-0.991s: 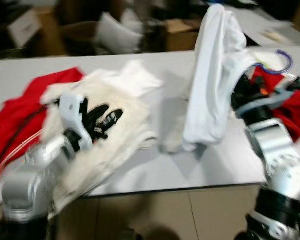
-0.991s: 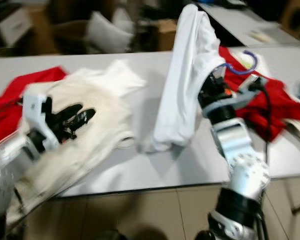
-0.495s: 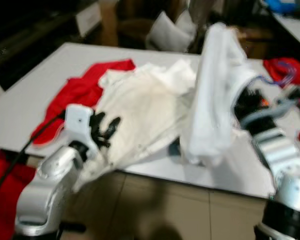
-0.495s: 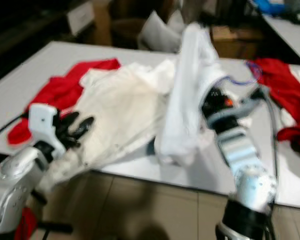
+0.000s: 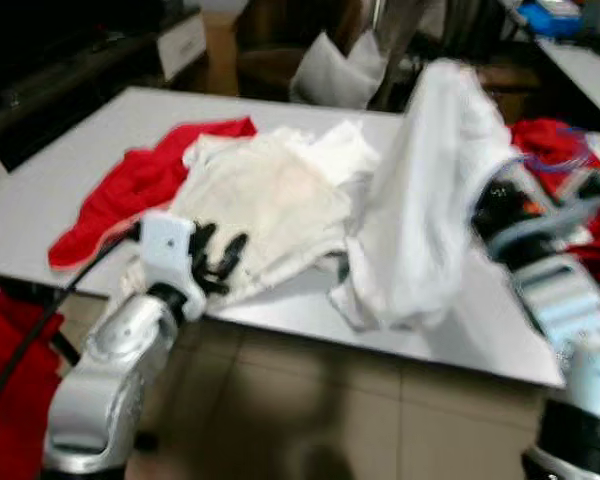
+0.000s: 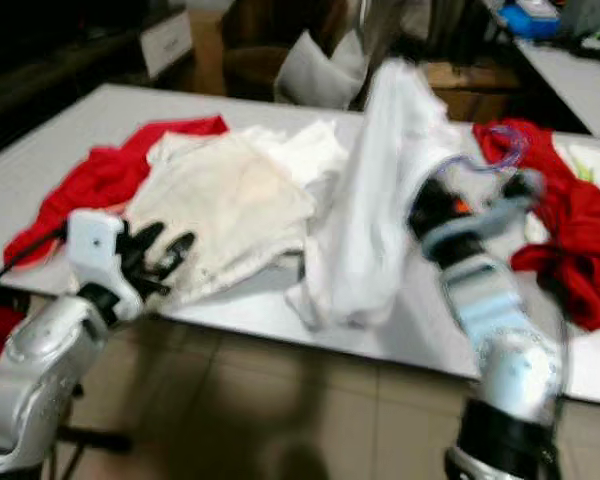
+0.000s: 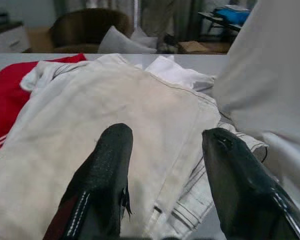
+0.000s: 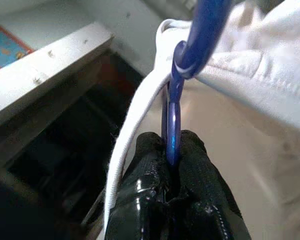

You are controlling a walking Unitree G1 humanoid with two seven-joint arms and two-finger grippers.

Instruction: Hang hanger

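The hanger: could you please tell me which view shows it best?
The right wrist view: the blue hanger fills the frame's middle, pinched in the right gripper with the white garment draped on it. Both eye views show just its blurred hook right of the garment. The left wrist view faces the cream shirt instead.

Clearance around the table [image 5: 460, 335]

Near edge: bare strip right of the cream shirt [image 5: 270, 195], beneath the lifted white garment [image 5: 430, 210], which blocks the centre. Left: red cloth [image 5: 130, 190] covers the surface; the bare far-left corner is passable. Right: red clothes [image 6: 570, 230] obstruct. Far side: box [image 6: 465, 75] and cushion [image 5: 330, 75] close behind.
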